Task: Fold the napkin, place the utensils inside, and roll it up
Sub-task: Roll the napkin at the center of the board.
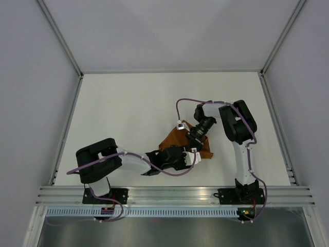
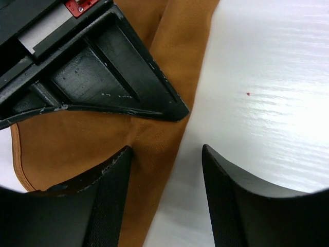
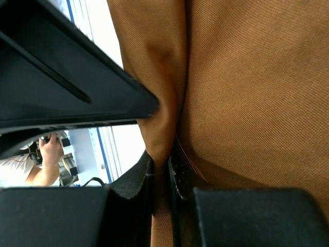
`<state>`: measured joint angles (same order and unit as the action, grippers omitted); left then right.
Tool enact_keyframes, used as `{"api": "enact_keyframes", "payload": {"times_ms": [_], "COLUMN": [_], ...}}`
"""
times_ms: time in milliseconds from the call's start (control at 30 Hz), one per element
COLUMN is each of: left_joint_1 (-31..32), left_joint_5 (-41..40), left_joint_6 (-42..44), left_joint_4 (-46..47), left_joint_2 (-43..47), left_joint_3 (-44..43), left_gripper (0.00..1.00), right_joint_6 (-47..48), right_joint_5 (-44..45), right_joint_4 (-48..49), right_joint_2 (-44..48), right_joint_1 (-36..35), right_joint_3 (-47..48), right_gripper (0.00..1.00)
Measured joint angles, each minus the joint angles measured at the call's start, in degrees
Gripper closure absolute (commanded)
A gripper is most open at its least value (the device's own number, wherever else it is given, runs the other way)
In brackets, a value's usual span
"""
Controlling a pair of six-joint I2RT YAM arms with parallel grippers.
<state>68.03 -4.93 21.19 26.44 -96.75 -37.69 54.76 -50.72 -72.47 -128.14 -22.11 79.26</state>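
1. Since our right gripper (image 3: 161, 165) is clamped on only a thin raised fold of the napkin (image 3: 247, 92), we judge that a sharp pull could slide that pleat out of the pads. The cloth would then slump out of shape.
2. Our left gripper (image 2: 165, 154) has its jaws apart and holds nothing. One finger sits over the cloth's edge and the other over the bare table (image 2: 267, 103). If it closes where it is, we think it may catch just the hem, or nothing at all.
3. Both grippers work very close together over the cloth, and the right one's black body fills the corner of the left wrist view. A careless move by either arm could knock them together or drag the fold sideways.
4. We cannot find the knife in any view; it may be hidden under the cloth or the arms. If it lies inside the fold, a tug could shift it or spill it out.
5. The napkin lies bunched and partly folded toward the near edge of the table, under both grippers.
6. Our left arm reaches low from its base across to the right, its wrist at the cloth's near edge. Our right arm arches up and over from its base, pointing down and left onto the cloth's near edge.
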Motion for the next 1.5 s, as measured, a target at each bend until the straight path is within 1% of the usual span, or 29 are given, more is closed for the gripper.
{"api": "enact_keyframes", "payload": {"times_ms": [67, 200, 300, 333, 400, 433, 500, 533, 600, 633, 700, 833, 867, 900, 933, 1033, 1200, 1333, 1500], "left_joint_1": [0.04, -0.20, -0.44, -0.44, -0.44, -0.44, -0.39, -0.39, -0.42, -0.39, -0.46, -0.87, -1.18, -1.51, -1.97, -3.67, -7.91, -10.99, -13.77], "left_joint_5": [-1.44, -4.04, -4.39, -4.17, -3.45, -3.04, -1.95, -1.55, -0.52, -0.35, 0.22, 1.75, 2.49, 3.34, 4.33, 8.09, 15.72, 21.33, 27.12], "left_joint_6": [0.50, 0.61, 0.59, 0.59, 0.57, 0.57, 0.52, 0.59, 0.66, 0.68, 0.61, 0.50, 0.22, -0.11, -0.63, -2.54, -6.80, -10.03, -13.05], "left_joint_4": [3.17, 8.20, 9.75, 9.79, 9.75, 9.70, 9.62, 9.46, 9.44, 9.51, 9.60, 9.29, 9.31, 9.31, 9.40, 9.57, 10.40, 10.45, 10.54], "left_joint_2": [-2.01, -4.48, -5.22, -5.31, -5.60, -5.70, -6.05, -6.14, -6.19, -6.19, -6.21, -6.47, -6.62, -6.78, -7.02, -7.80, -9.01, -9.84, -10.38], "left_joint_3": [0.00, -0.11, -0.11, -0.11, -0.11, -0.20, -0.35, -0.52, -0.81, -0.92, -1.11, -1.77, -2.10, -2.40, -2.78, -3.76, -4.61, -5.25, -5.31], "left_gripper": [0.36, 0.36, 0.40, 0.45, 0.51, 0.61, 0.70, 0.80, 0.87, 0.93, 0.97, 0.98, 0.98, 0.98, 0.98, 0.98, 0.98, 0.98, 0.98], "right_joint_6": [-0.09, -0.07, -0.09, -0.09, -0.09, -0.09, -0.11, -0.11, -0.09, -0.09, -0.07, -0.72, -1.16, -1.68, -2.01, -2.99, -4.87, -7.41, -11.82], "right_joint_5": [-0.17, -0.09, -0.11, -0.09, -0.04, -0.02, 0.17, 0.26, 0.68, 0.94, 1.25, 2.12, 2.51, 2.82, 3.10, 3.96, 6.08, 9.01, 12.15], "right_joint_4": [-0.04, -0.22, -0.28, -0.33, -0.35, -0.35, -0.42, -0.42, -0.61, -0.66, -0.61, 0.52, 1.05, 1.73, 2.25, 4.33, 10.78, 18.86, 29.70], "right_joint_2": [-0.09, -0.13, -0.20, -0.20, -0.20, -0.20, -0.20, -0.20, -0.15, -0.07, 0.24, 1.79, 2.62, 3.69, 4.94, 8.92, 15.50, 20.59, 24.22], "right_joint_1": [0.04, 0.15, 0.15, 0.17, 0.17, 0.17, 0.26, 0.37, 0.74, 0.96, 1.25, 1.29, 1.33, 1.36, 1.33, 1.33, 1.29, 1.99, 4.83], "right_joint_3": [0.00, 0.00, 0.00, 0.00, 0.00, 0.00, 0.00, 0.00, 0.02, 0.00, -0.13, -1.25, -1.86, -2.67, -3.56, -6.16, -10.12, -12.61, -14.10], "right_gripper": [0.96, 0.96, 0.96, 0.96, 0.96, 0.96, 0.94, 0.94, 0.91, 0.89, 0.83, 0.68, 0.60, 0.57, 0.49, 0.40, 0.35, 0.32, 0.29]}}
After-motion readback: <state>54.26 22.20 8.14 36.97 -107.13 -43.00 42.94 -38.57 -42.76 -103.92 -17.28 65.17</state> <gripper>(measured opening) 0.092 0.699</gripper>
